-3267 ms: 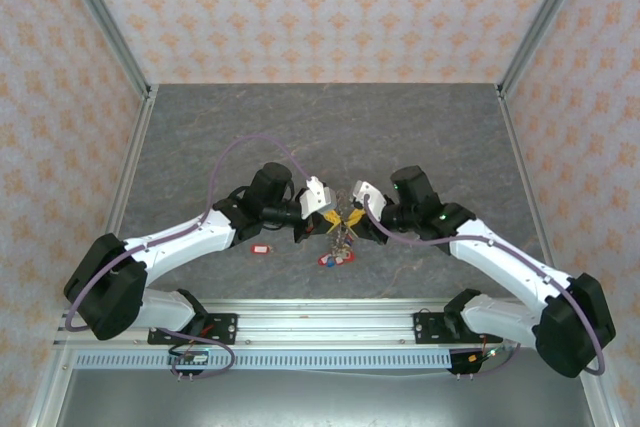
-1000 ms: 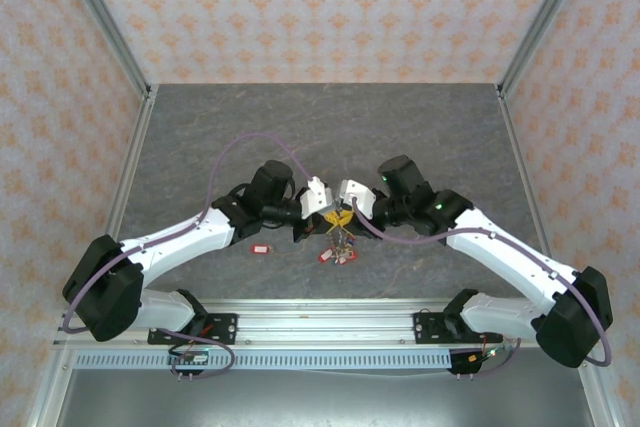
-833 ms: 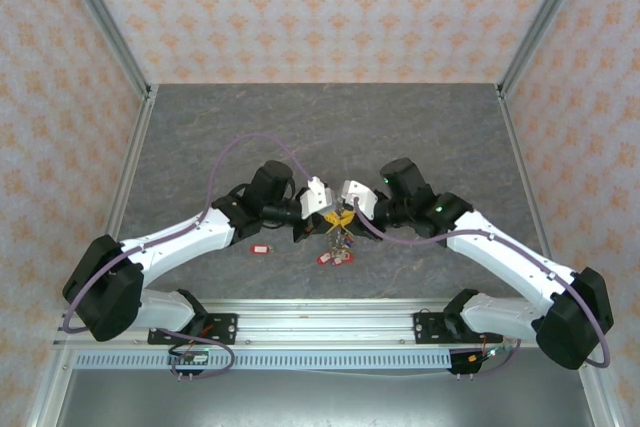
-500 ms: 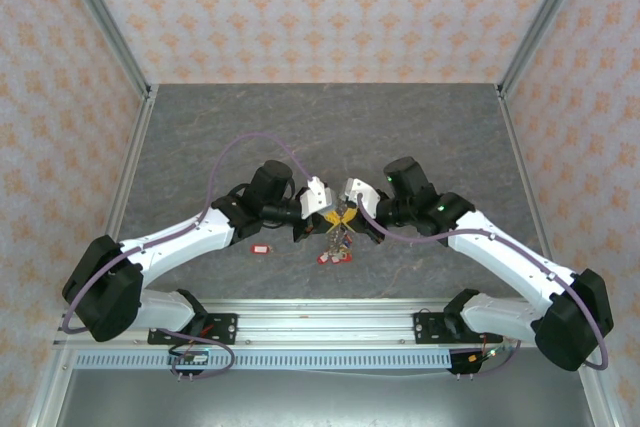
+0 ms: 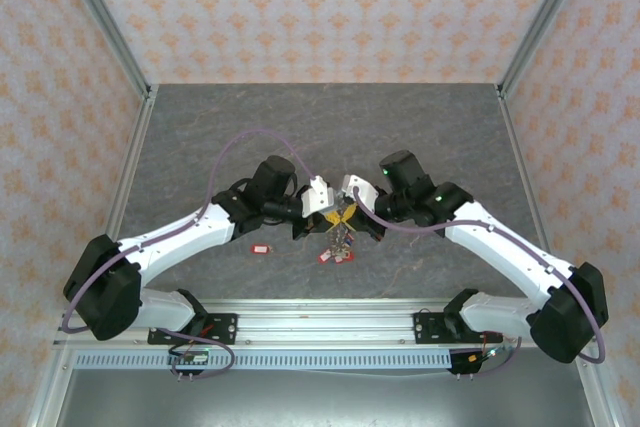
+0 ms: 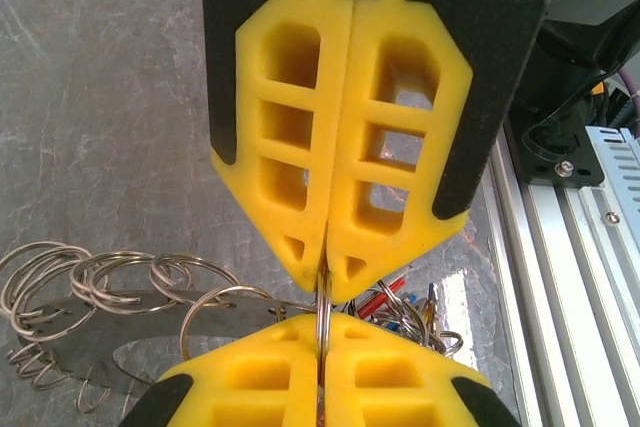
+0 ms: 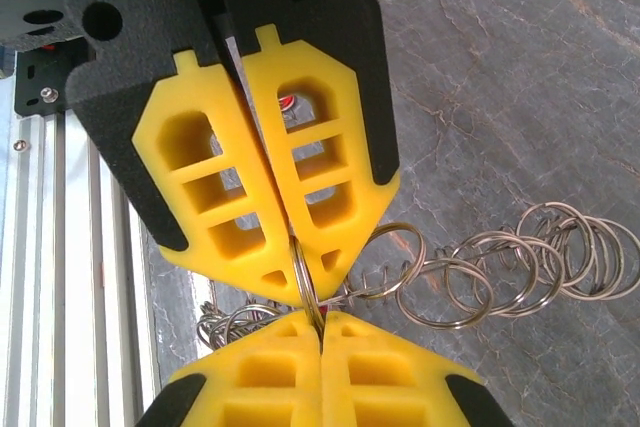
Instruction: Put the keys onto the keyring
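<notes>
The keyring (image 6: pixel 323 304) is a thin metal ring held upright above the table, with my two grippers tip to tip on it. In its own wrist view my left gripper (image 6: pixel 324 325) is shut on the ring's lower part. My right gripper (image 7: pixel 321 321) is shut on the same keyring (image 7: pixel 304 282). From above, the left gripper (image 5: pixel 333 219) and right gripper (image 5: pixel 349 215) meet at the table's near middle. A bunch of keys (image 5: pixel 336 253) with red and blue tags dangles beneath them. One key with a red tag (image 5: pixel 261 248) lies flat on the table to the left.
A chain of loose split rings (image 7: pixel 520 269) trails off the keyring, also seen as split rings (image 6: pixel 95 282) in the left wrist view. The aluminium rail (image 5: pixel 320 319) runs along the near edge. Patterned walls and metal posts (image 5: pixel 105 22) enclose the grey table (image 5: pixel 320 127).
The right gripper has closed its small gap onto the ring and its arm has shifted slightly. The left gripper has kept its hold in the same place.
</notes>
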